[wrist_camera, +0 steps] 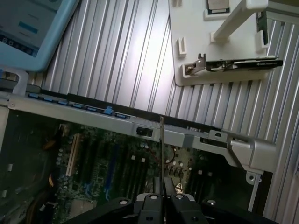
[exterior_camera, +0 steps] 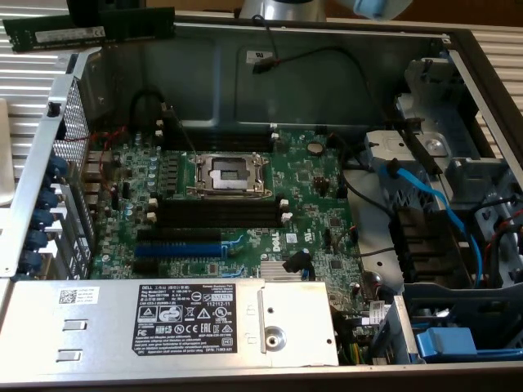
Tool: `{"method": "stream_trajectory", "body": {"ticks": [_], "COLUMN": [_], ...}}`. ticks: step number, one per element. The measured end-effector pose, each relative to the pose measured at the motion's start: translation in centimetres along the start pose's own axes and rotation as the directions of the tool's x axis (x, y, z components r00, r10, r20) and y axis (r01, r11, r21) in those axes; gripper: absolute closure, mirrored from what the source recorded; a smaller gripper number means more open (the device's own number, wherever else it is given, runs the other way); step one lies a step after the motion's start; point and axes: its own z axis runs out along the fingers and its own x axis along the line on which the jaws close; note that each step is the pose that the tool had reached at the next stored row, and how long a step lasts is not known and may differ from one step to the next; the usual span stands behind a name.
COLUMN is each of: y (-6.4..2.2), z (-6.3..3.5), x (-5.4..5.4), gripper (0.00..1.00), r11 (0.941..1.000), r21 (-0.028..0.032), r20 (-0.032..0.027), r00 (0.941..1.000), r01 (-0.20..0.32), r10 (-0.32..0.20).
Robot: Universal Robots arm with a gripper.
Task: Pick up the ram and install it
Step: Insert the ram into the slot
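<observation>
The ram [exterior_camera: 90,28] is a long green stick with black chips and a white label. It hangs level in the air past the far left corner of the open computer case. My gripper [exterior_camera: 86,6] is the dark shape just above it, shut on it. In the wrist view the ram [wrist_camera: 161,154] shows edge-on as a thin strip rising from between my gripper's [wrist_camera: 161,198] closed fingers, over the case wall [wrist_camera: 140,126]. The black slots with white end clips [exterior_camera: 216,214] lie empty on the green motherboard [exterior_camera: 310,204], below the processor socket [exterior_camera: 229,171].
More black slots [exterior_camera: 216,140] lie behind the socket, and a blue slot [exterior_camera: 176,249] lies nearer the front. A metal cover with a label [exterior_camera: 188,322] spans the front. A blue cable runs among grey and black case parts at the exterior view's right. Outside the case a white tray [wrist_camera: 187,28] holds a card [wrist_camera: 243,64].
</observation>
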Motion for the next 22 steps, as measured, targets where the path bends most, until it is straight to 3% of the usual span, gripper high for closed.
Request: {"method": "stream_trajectory", "body": {"ticks": [7, 13, 14, 15, 21, 22], "y": [-0.57, -1.67, -1.89, -2.1, -3.65, -3.98], "z": [-0.08, -0.1, -0.09, -0.09, -0.06, -0.06], "x": [0.0, 0.0, 0.1, 0.1, 0.4, 0.5], "gripper": [0.88, 0.88, 0.88, 0.88, 0.88, 0.88], "r11": [0.9995, 0.9992, 0.9992, 0.9991, 0.9958, 0.9952], "r21": [-0.0009, -0.0024, -0.0068, -0.0163, -0.0836, -0.0907], "r20": [-0.0033, -0.0057, -0.0055, -0.0042, 0.0027, 0.0039], "r00": [0.9995, 0.9992, 0.9992, 0.9992, 0.9993, 0.9992], "r01": [-0.032, -0.039, -0.039, -0.039, -0.038, -0.038], "r10": [0.032, 0.039, 0.039, 0.039, 0.039, 0.039]}}
